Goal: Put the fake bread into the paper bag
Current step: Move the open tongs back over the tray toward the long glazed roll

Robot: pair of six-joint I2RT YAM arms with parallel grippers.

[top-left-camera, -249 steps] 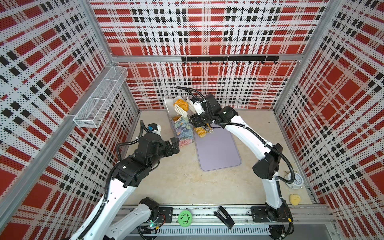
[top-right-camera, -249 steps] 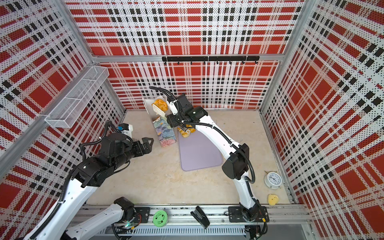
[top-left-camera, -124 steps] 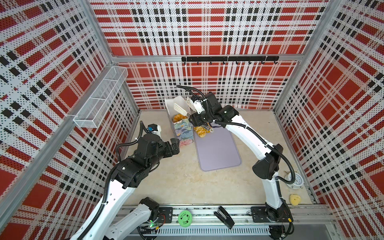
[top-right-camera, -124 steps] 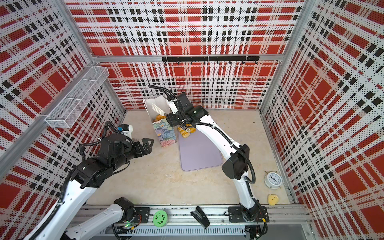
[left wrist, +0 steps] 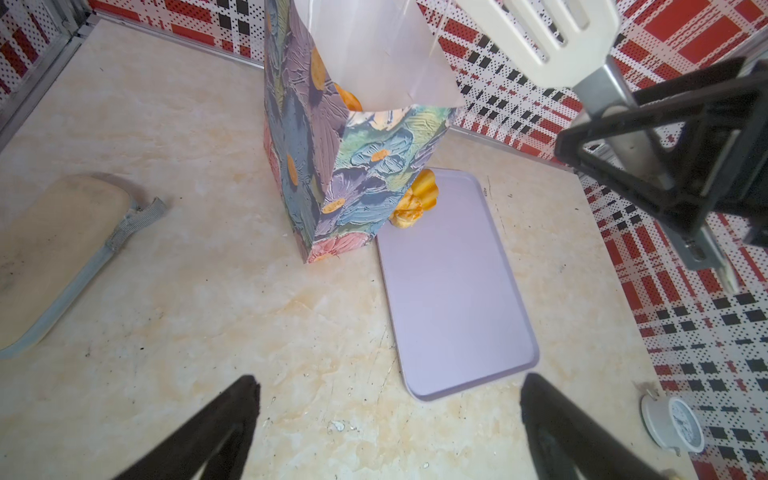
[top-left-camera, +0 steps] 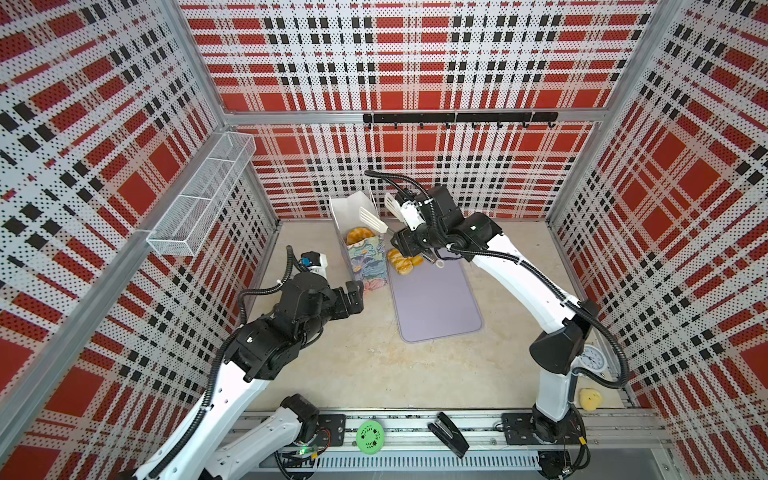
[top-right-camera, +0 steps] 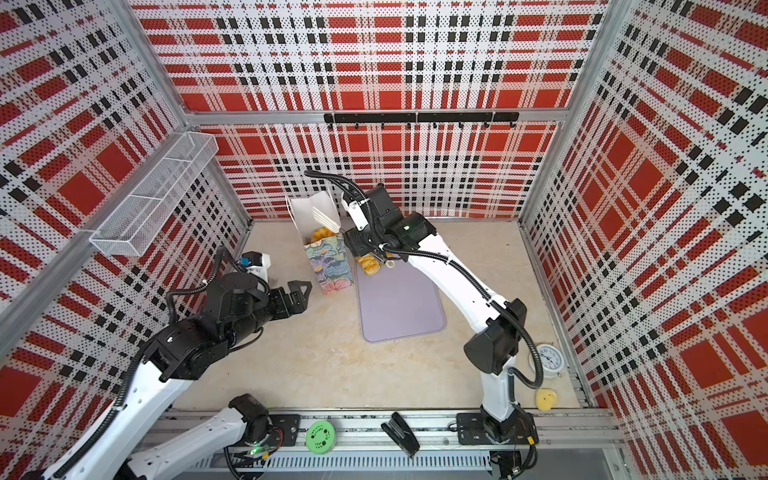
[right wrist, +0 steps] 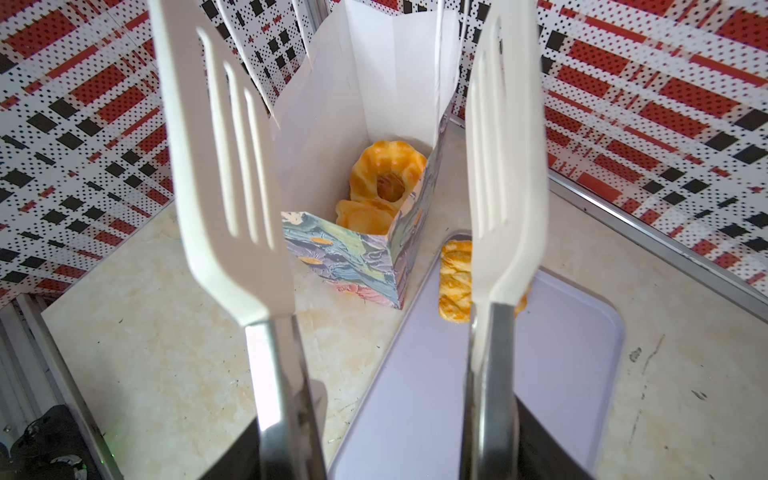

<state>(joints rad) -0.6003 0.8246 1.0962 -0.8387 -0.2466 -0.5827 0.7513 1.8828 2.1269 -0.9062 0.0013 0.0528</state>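
The paper bag (top-left-camera: 365,259) (top-right-camera: 330,266) (left wrist: 353,166) (right wrist: 345,257) stands upright and open near the back wall. Fake bread lies inside it: a ring doughnut (right wrist: 386,174) (top-left-camera: 358,235) over another piece (right wrist: 365,216). More fake bread (top-left-camera: 403,262) (top-right-camera: 369,264) (left wrist: 419,199) (right wrist: 455,282) sits on the lilac tray's (top-left-camera: 436,307) far end beside the bag. My right gripper (top-left-camera: 415,243) (top-right-camera: 370,245) holds white tongs (right wrist: 232,187) (top-left-camera: 374,220), whose blades stand apart and empty above the bag's mouth. My left gripper (top-left-camera: 356,297) (left wrist: 388,399) hangs open and empty, short of the bag.
A beige oblong block with a strap (left wrist: 54,249) lies left of the bag. A clock (top-left-camera: 592,357) and a pale-yellow lump (top-left-camera: 590,399) sit by the right arm's base. A green disc (top-left-camera: 370,434) and a stapler (top-left-camera: 449,434) rest on the front rail. A wire basket (top-left-camera: 199,199) hangs on the left wall.
The piece of bread that the tongs held over the bag's mouth has dropped into the bag. The tongs are now empty. The left arm has not moved.
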